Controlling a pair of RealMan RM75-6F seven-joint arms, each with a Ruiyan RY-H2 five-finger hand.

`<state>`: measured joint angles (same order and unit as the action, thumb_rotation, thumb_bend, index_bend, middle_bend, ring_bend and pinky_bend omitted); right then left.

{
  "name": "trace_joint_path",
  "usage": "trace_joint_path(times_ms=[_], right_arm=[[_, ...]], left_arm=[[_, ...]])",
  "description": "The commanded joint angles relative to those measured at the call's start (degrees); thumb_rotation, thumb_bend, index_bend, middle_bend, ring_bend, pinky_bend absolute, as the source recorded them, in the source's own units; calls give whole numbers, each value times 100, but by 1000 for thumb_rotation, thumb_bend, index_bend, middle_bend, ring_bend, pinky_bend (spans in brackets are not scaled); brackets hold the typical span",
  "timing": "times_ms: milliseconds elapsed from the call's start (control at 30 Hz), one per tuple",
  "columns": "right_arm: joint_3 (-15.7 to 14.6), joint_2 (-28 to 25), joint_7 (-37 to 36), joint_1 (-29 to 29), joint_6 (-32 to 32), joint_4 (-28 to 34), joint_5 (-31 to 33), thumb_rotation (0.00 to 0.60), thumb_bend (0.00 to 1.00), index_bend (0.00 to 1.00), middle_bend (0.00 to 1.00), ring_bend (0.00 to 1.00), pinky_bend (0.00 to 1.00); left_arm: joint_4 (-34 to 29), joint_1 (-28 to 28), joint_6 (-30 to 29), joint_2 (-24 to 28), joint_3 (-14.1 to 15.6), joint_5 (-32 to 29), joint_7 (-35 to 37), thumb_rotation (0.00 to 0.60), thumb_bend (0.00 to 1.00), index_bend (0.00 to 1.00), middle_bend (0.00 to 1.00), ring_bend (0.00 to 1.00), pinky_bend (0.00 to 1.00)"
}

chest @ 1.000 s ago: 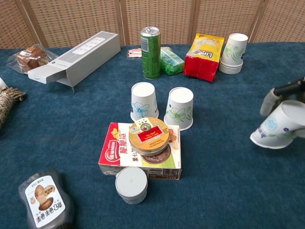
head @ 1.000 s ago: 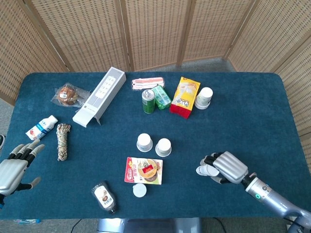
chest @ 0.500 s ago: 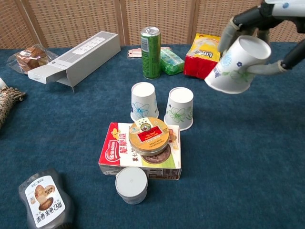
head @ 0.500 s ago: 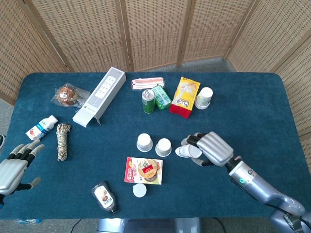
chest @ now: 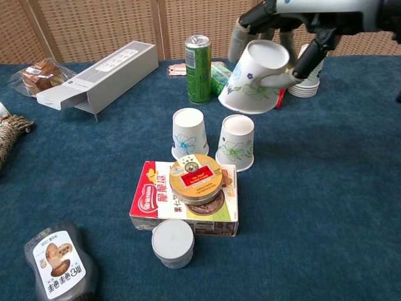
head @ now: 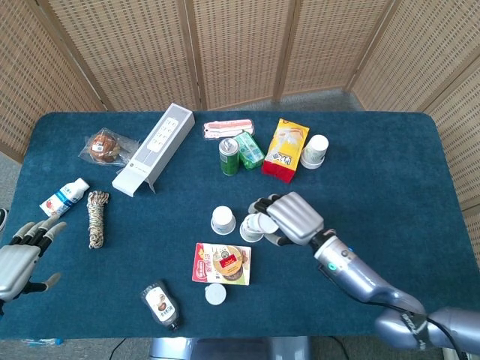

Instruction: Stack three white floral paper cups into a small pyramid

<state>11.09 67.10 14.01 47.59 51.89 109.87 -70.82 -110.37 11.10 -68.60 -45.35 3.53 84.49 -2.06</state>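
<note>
Above the two base cups (chest: 188, 133) (chest: 236, 143), standing upside down side by side (a ready bottom row), the right hand (chest: 285, 19) wraps its fingers around a third cup (chest: 254, 84), tilted, probably to cap them. Left hand (head: 19, 259) idles empty, fingers spread.

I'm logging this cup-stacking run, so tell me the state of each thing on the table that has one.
right hand: holds a floral cup
held cup: airborne, tilted, above the base cups
left base cup: upside down
right base cup: upside down, beside it
spare cup stack: nested
green can: upright
grey box: flap open
left hand: empty, fingers apart
</note>
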Motion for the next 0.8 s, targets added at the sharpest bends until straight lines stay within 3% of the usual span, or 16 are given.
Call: trace_joint_path(times_ms=[33,433,800], right_arm=[[166,459,685,357,-72,70,711,600,375,310,420,407,557],[367,1276,1576,950,269,-333,2145,600,373,310,419,407,557],[490,1398,1715,1169,460,-643,2743,600,359,310,420,406,557]], left_arm=[[20,2,-1,20,-2,8,53,600,332,48,0,0,0],[89,-16,-24,103,8,70,312,600,332,48,0,0,0],[138,25,57,122,-22,-9,415,600,332,49,0,0,0]])
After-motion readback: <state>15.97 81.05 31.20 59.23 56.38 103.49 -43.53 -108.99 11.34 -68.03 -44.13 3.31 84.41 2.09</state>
